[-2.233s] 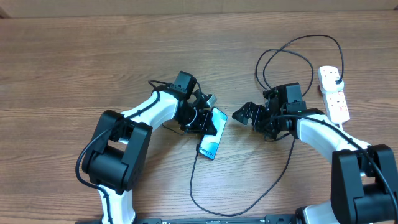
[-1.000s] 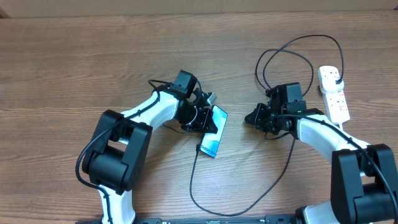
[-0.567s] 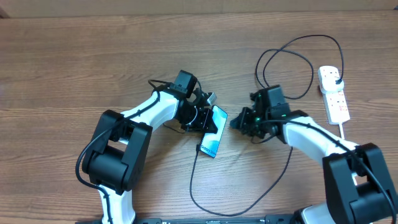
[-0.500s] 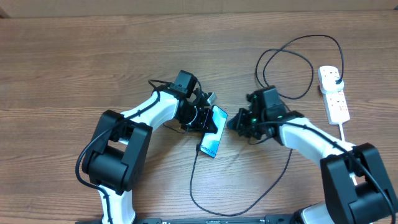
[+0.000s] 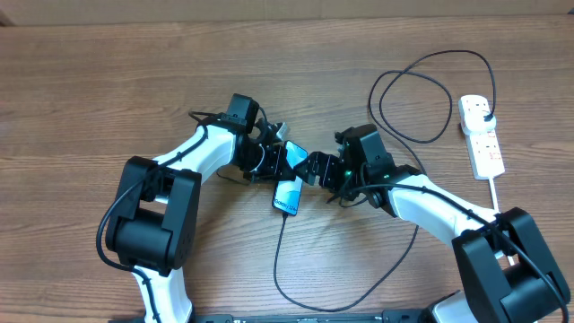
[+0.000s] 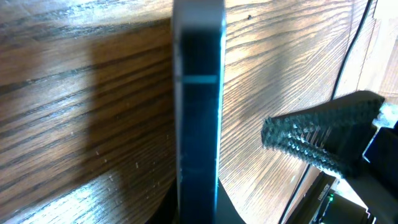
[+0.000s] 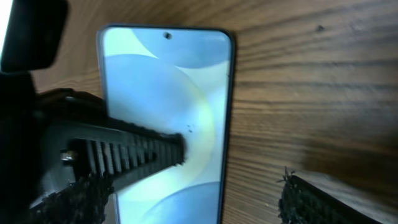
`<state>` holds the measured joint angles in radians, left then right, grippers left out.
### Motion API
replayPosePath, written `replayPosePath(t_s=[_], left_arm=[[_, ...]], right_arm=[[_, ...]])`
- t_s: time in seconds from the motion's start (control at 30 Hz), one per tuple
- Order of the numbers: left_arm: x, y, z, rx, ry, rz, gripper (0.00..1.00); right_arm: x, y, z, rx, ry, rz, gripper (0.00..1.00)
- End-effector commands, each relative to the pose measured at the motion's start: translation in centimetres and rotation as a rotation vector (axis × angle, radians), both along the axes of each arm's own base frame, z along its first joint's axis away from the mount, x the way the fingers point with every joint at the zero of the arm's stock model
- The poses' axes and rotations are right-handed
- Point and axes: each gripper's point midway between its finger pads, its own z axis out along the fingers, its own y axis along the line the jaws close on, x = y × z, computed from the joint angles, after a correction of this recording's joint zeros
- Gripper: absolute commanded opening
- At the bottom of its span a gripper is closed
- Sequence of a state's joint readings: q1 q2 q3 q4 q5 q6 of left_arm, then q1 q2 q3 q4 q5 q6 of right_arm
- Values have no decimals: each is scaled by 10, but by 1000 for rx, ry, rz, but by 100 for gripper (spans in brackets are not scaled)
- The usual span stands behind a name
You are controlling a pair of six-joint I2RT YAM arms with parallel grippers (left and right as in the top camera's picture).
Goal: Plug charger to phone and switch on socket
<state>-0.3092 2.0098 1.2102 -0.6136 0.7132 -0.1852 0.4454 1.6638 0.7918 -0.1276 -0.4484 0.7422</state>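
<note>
My left gripper (image 5: 280,169) is shut on the phone (image 5: 289,190) and holds it tilted on edge just above the table. The phone shows edge-on in the left wrist view (image 6: 199,93). Its light blue screen shows left of centre in the right wrist view (image 7: 180,81), with a left finger (image 7: 118,152) lying across it. My right gripper (image 5: 312,169) is open right next to the phone's right side, its fingers (image 7: 193,202) spread either side of the phone's edge. The charger (image 5: 280,269) runs from the phone's lower end in a long loop to a black plug (image 5: 484,110) in the socket (image 5: 485,148).
The charger's slack loops lie on the wood behind my right arm (image 5: 421,90) and near the front edge (image 5: 359,296). The socket's thick white cord (image 5: 496,193) runs down beside my right arm's base.
My left gripper has carried the phone a little left and towards the back. My right gripper has swung left from near the socket side and now sits against the phone.
</note>
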Motion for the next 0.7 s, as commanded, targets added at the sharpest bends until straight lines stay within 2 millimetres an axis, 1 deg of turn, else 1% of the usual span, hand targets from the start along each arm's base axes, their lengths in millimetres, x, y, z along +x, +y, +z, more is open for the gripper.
replayPosePath(t_s=[0.0,0.17,0.2,0.27,0.3,0.33,0.37,0.53,0.67], left_arm=[[-3,38,-43,236,1,40,4],[-4,39,-45,235,4,50,4],[-4,39,-46,235,5,55,4],[-4,38,-46,234,7,61,4],[-3,38,-46,234,6,63,4],[-3,38,-46,233,3,63,4],[-2,38,-46,232,1,66,4],[-2,37,-46,232,1,64,4],[-2,37,-46,233,1,64,4]], right_arm=[[-2,1,-2,16,22,-6,100],[-3,0,-4,10,28,-4,100],[-4,0,-4,9,31,-4,95],[-7,-1,-6,2,44,-4,77],[-9,-2,-8,-3,56,-4,69],[-10,-3,-9,-7,64,-4,64],[-13,-3,-10,-13,77,-2,53],[-21,7,-11,-22,72,31,52],[-25,11,-18,-98,39,32,56]])
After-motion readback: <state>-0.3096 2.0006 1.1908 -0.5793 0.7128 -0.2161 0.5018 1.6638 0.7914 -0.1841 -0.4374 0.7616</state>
